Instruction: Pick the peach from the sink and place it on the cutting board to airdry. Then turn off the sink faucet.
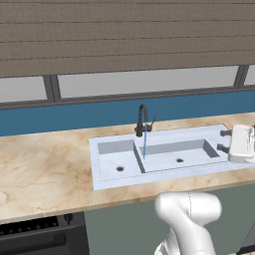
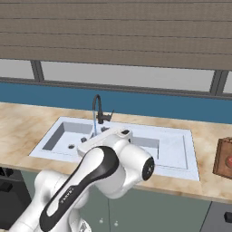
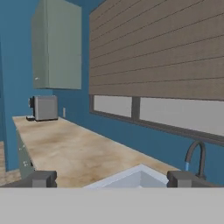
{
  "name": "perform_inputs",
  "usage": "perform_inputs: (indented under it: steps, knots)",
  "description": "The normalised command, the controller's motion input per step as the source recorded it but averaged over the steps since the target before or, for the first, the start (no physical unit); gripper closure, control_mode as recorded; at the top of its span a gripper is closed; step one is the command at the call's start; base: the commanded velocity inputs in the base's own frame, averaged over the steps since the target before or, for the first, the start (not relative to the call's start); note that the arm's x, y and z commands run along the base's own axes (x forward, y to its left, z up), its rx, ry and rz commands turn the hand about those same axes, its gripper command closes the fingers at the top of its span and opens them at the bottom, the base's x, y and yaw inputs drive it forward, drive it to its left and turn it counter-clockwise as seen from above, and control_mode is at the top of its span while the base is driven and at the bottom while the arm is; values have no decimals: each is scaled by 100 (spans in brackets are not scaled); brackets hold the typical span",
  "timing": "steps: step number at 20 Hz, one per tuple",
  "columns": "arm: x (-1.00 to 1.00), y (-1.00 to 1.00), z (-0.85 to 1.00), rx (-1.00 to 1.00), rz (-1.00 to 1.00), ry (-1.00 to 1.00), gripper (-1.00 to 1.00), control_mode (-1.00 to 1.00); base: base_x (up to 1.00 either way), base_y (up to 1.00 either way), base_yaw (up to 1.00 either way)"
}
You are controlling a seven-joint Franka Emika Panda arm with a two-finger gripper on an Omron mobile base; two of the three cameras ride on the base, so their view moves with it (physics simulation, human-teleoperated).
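The white double-basin sink (image 1: pixel 164 154) is set in the marble counter, with a dark drain in each basin. Behind the divider stands the black gooseneck sink faucet (image 1: pixel 143 119), and a thin blue stream runs from it into the sink. My gripper (image 1: pixel 223 141) hovers over the sink's right end with its fingers pointing left, open and holding nothing. In the hand view the fingertips (image 3: pixel 41 178) stand wide apart, the faucet (image 3: pixel 197 157) ahead on the right. A brown cutting board (image 2: pixel 223 158) lies on the counter right of the sink (image 2: pixel 176 149). The peach is hidden.
My arm's wrist (image 2: pixel 113 167) covers the middle of the sink in the right base view. A grey coffee machine stands far down the counter, under a pale wall cabinet (image 3: pixel 59 43). A window with a blind runs behind the sink. A black stove (image 1: pixel 35 234) sits at lower left.
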Motion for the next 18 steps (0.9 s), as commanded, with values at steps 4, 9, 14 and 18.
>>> perform_inputs:
  steps: [4, 9, 14, 18]
  knots:
    - [37, 20, -4, 0, -2, 0, -100, -100, 0, 0, 0]
    - [34, 21, -14, 0, -5, 0, -100, -100, 0, 0, 0]
    - [17, 14, -20, 0, -3, 0, -100, -100, 0, 0, 0]
    - [33, 12, -3, 0, 0, 0, -100, -100, 0, 0, 0]
